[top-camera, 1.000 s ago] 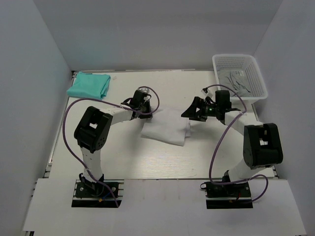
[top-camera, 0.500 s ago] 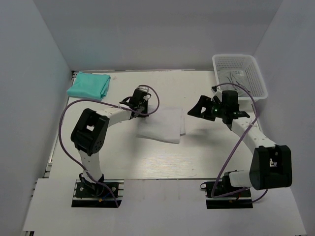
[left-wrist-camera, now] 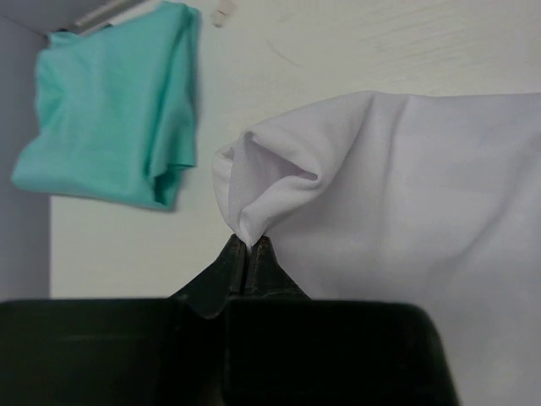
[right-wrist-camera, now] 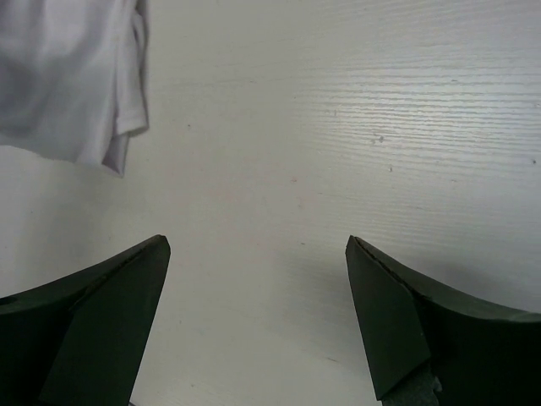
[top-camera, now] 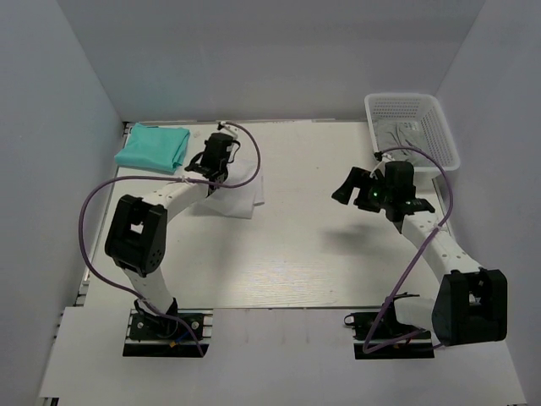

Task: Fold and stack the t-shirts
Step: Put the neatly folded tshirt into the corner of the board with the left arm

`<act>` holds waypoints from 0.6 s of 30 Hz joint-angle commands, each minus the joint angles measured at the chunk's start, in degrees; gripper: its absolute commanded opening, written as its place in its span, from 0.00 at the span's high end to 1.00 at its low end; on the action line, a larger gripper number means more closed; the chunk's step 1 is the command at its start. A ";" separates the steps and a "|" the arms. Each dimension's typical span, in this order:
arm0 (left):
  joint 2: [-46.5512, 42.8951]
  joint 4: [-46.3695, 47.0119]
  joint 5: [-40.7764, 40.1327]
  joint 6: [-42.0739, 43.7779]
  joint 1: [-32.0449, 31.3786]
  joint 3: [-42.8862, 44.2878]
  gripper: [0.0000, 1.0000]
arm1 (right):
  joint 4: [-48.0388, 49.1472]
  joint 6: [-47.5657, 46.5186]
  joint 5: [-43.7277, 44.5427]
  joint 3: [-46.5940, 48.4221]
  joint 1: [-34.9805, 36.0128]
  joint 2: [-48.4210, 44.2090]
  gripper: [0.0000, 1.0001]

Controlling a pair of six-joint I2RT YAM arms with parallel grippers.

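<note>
Table (top-camera: 321, 245) centre passable; basket (top-camera: 443, 127) blocks far-right corner, teal t-shirt (top-camera: 153, 146) far-left.

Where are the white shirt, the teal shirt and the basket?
white shirt (left-wrist-camera: 406, 194), left wrist view, flat middle
teal shirt (top-camera: 152, 148), top view, middle of the fold
basket (top-camera: 404, 96), top view, far rim

Left arm (top-camera: 169, 196) is seen stretched toward the far left, elbow low near its base. Left gripper (left-wrist-camera: 251, 252) is pinched tight on a fold of the white t-shirt (left-wrist-camera: 406, 186). Right arm (top-camera: 435, 241) is angled forward; right gripper (right-wrist-camera: 255, 243) is held spread wide.
</note>
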 commanded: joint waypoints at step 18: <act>-0.18 3.04 6.06 19.18 11.61 17.73 1.00 | 1.70 -0.31 6.88 -4.12 -0.43 -8.12 0.09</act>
